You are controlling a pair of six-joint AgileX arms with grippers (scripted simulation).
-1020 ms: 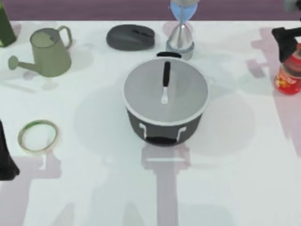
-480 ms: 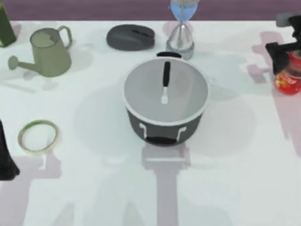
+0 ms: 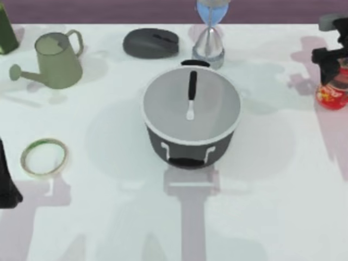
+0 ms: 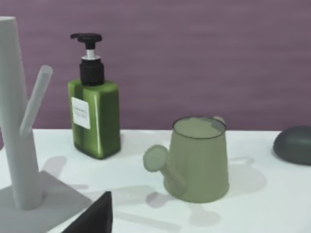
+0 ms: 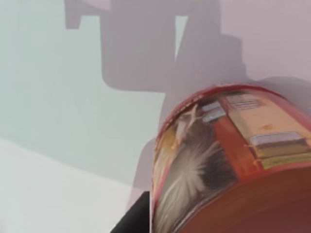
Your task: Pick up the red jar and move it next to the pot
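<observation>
Red and glossy, the red jar [image 3: 332, 93] stood far to the right of the pot [image 3: 191, 114], well apart from it, near the table's [image 3: 98, 217] right edge. Compared with half a second before, my right gripper [image 3: 331, 61] had shifted slightly to the right over the jar, and the jar itself sat at nearly the same place in the top view as a second before. Nothing else had moved: the pot remained mid-table with its lid on.

My right gripper's dark body covered the jar's upper part from above. In my right wrist view the jar [image 5: 233, 160] filled the lower right part of the picture, its printed label very close, but I could not tell how wide my fingers stood or whether they pressed the jar.

My left gripper [image 3: 6, 182] was parked far to the left of the pot, beside the tape ring [image 3: 44, 157]. Its wrist view showed the green watering can [image 4: 197, 158], a green pump bottle [image 4: 95, 111] and a grey stand [image 4: 19, 136].
</observation>
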